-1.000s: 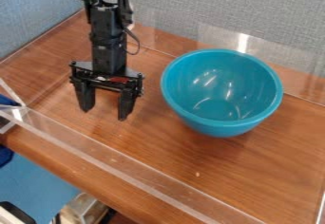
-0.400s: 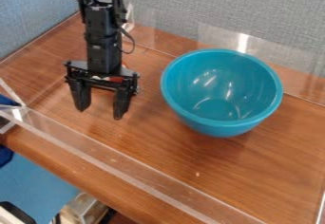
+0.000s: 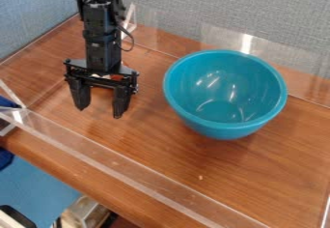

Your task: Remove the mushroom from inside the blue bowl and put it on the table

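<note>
The blue bowl [image 3: 245,126] stands upright on the table [image 3: 154,145], right of centre. Its glossy inside shows only light reflections, and the mushroom is partly in view behind my gripper. My gripper [image 3: 99,110] hangs to the left of the bowl and clear of it, pointing almost straight down. It is open, the black fingertips [image 3: 80,104] reach close to the wood, and I see nothing between the fingers.
Low clear acrylic walls edge the table, one along the front [image 3: 142,174] and one behind the bowl [image 3: 252,41]. A blue and white object [image 3: 8,108] sits at the far left edge. Bare wood lies between the gripper and the front wall.
</note>
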